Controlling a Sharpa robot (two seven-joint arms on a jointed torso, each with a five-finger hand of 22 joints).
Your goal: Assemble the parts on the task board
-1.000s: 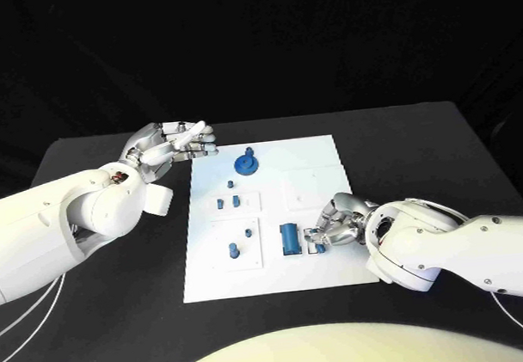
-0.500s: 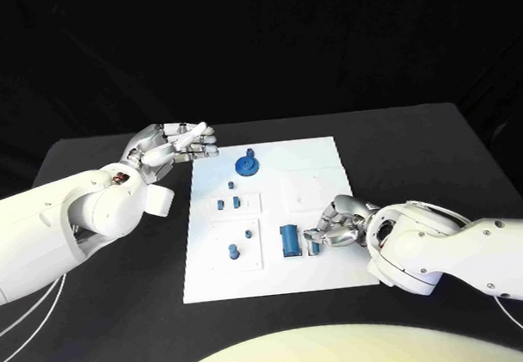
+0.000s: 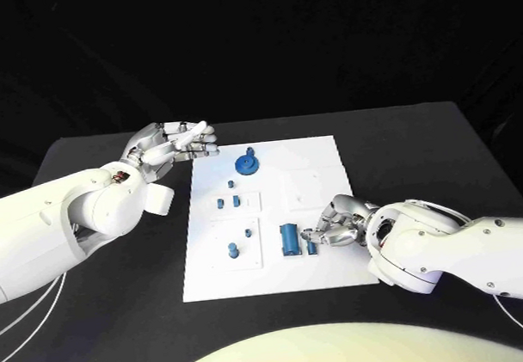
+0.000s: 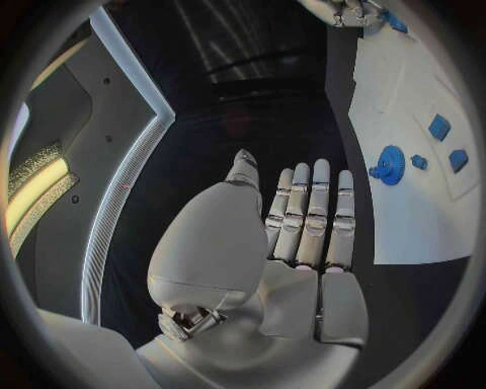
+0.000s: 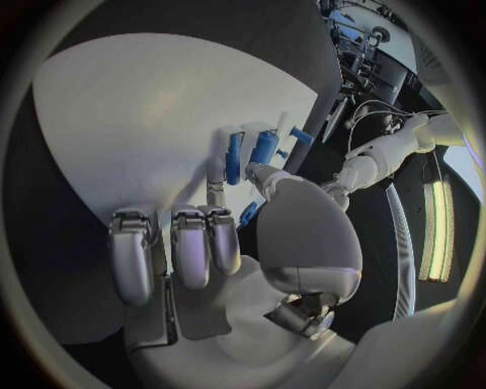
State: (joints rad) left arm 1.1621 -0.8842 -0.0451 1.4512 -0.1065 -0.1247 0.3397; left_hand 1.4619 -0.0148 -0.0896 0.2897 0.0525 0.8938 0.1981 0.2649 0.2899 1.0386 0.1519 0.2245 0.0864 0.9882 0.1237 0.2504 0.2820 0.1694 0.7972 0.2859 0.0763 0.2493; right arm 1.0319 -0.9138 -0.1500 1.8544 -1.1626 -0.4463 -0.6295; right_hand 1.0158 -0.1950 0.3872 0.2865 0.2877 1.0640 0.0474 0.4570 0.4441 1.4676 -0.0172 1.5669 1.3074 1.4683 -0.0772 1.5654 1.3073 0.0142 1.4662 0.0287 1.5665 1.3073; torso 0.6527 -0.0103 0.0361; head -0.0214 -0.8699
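— Head view: any sign of the task board (image 3: 315,154)?

— Lies white in the middle of the black worktop (image 3: 420,140), long side running from near edge to far edge.

— And the left robot hand (image 3: 170,142)?

— Hovers toward the worktop's far edge, left of the middle, just off the board's far left corner. Released, grasping nothing. Seen from the left wrist view, fingers (image 4: 309,215) stretched out side by side above dark worktop.

— The right robot hand (image 3: 341,225)?

— Down over the board's half nearer the worktop's near edge, toward its right side. Pinches a slim blue part (image 3: 312,247) between thumb and a finger, with the other fingers curled in. Held just beside a blue cylinder (image 3: 290,239) lying on its side; touching or apart, cannot tell.

— Other parts on the board?

— Toward the far edge, a round blue disc (image 3: 248,163) with a knob on top. Behind the cylinder, toward the worktop's left edge, two small blue pegs (image 3: 234,251). Between disc and these pegs, a single peg (image 3: 232,184) and a pair of pegs (image 3: 227,203) side by side, all well apart from both robot hands.
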